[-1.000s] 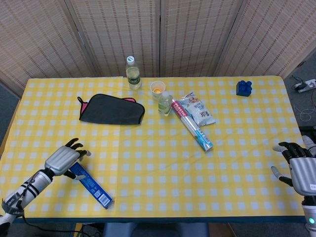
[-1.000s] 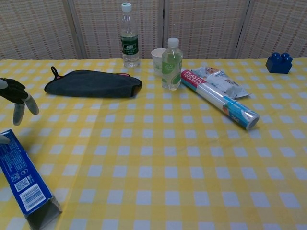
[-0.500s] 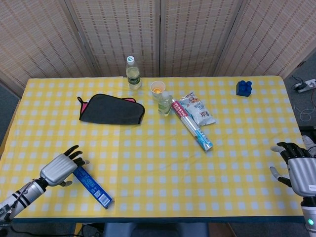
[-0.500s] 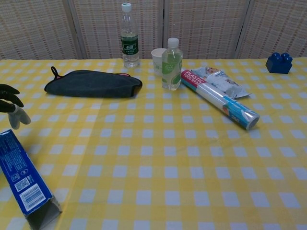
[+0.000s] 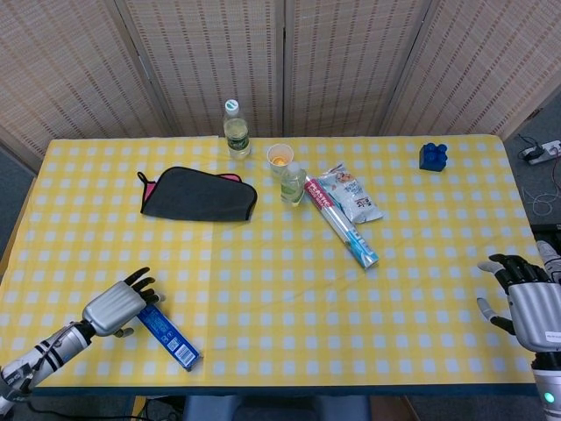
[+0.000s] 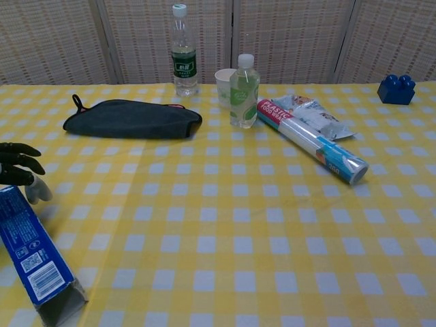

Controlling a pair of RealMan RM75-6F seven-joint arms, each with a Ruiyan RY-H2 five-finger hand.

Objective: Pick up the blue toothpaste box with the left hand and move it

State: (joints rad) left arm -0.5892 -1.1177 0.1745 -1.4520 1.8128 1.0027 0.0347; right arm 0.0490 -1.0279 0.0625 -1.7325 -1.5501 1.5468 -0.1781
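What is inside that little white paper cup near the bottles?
From the head view, the small white paper cup holds something orange at its bottom; what it is cannot be told. From the chest view, the cup shows only its side, partly hidden by the clear plastic bottle with the green label.

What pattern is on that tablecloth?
Yellow and white checks on the checked fabric tablecloth, clearest in the chest view.
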